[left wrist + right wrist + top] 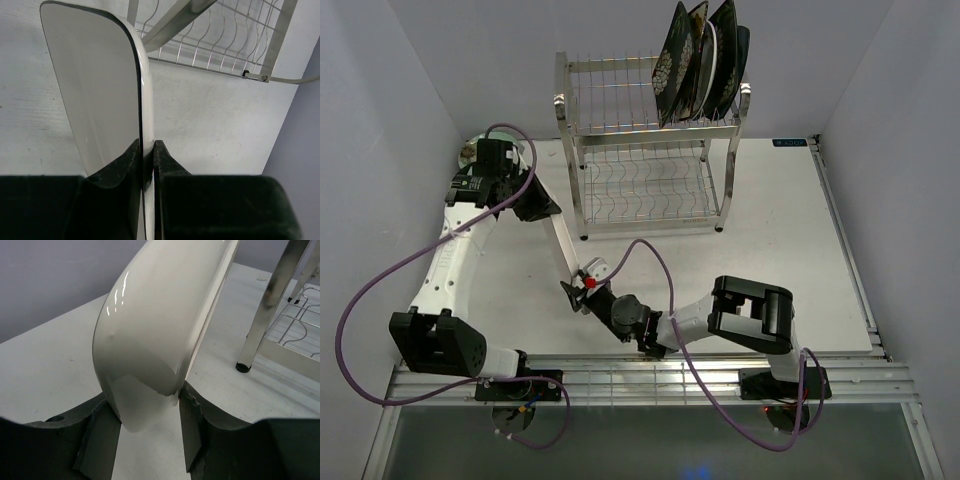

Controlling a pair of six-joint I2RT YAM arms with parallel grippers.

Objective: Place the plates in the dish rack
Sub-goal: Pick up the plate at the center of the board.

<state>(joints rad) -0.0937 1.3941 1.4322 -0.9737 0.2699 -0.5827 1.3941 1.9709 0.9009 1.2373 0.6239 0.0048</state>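
Observation:
A white rectangular plate (565,245) stands on edge above the table, to the left of the dish rack (650,150). My left gripper (548,210) is shut on its far end; in the left wrist view both fingers pinch the thin rim (146,150). My right gripper (582,287) is closed across the near end, and the plate's curved back (160,325) fills the gap between its fingers (147,415). Several dark plates (705,60) stand upright in the right part of the rack's top tier. The lower tier holds nothing.
A pale green round plate (478,150) lies at the far left, partly hidden behind the left arm. A rack post (270,305) stands close to the right of the held plate. The purple cables (650,255) loop over the table.

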